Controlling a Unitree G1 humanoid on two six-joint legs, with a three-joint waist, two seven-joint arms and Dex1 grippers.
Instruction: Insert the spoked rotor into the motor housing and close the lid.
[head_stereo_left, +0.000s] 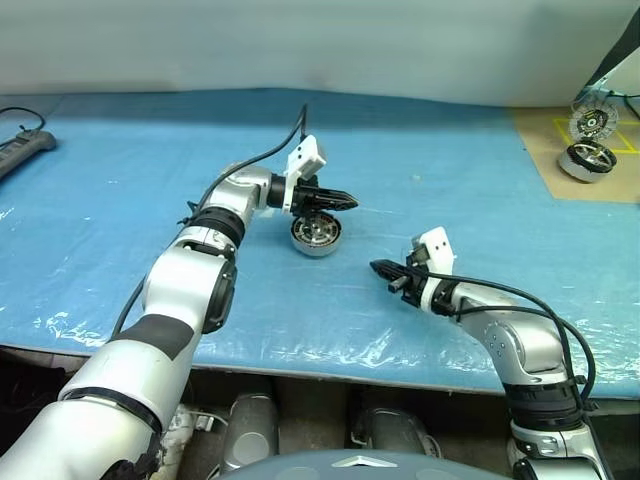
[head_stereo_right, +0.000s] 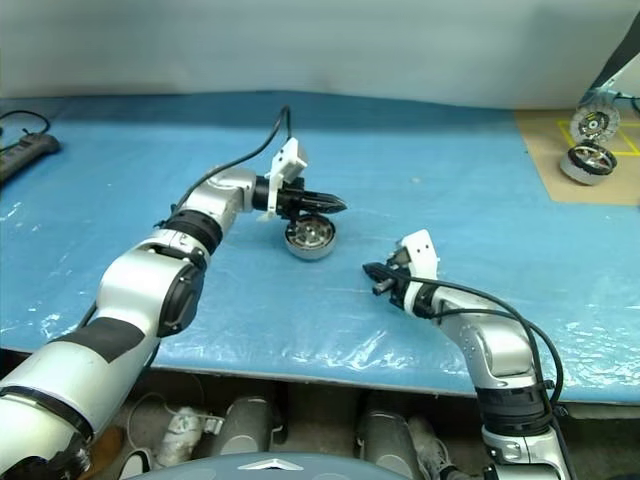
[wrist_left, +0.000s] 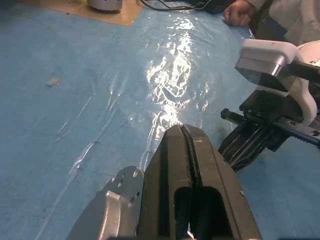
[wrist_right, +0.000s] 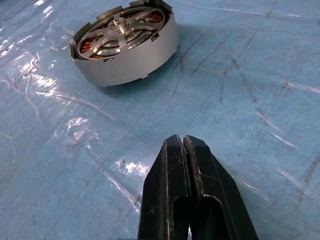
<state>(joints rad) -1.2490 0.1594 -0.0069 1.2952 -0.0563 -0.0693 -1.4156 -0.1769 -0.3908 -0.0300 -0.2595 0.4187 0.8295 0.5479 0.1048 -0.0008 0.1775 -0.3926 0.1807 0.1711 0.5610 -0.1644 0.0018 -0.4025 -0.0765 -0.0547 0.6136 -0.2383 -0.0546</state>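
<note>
The left gripper, clenched and empty, partly hides the motor housing at mid-table; the spoked rotor sits inside it. The right gripper is clenched, empty, nearer right. Wrinkled blue plastic sheet covers the table; a brown board lies far right, cut off.

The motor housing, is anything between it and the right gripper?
No. The right gripper, shut and empty, faces the motor housing across bare blue table cover. The spoked rotor already sits inside it. The left gripper hovers above the housing, not between.
</note>
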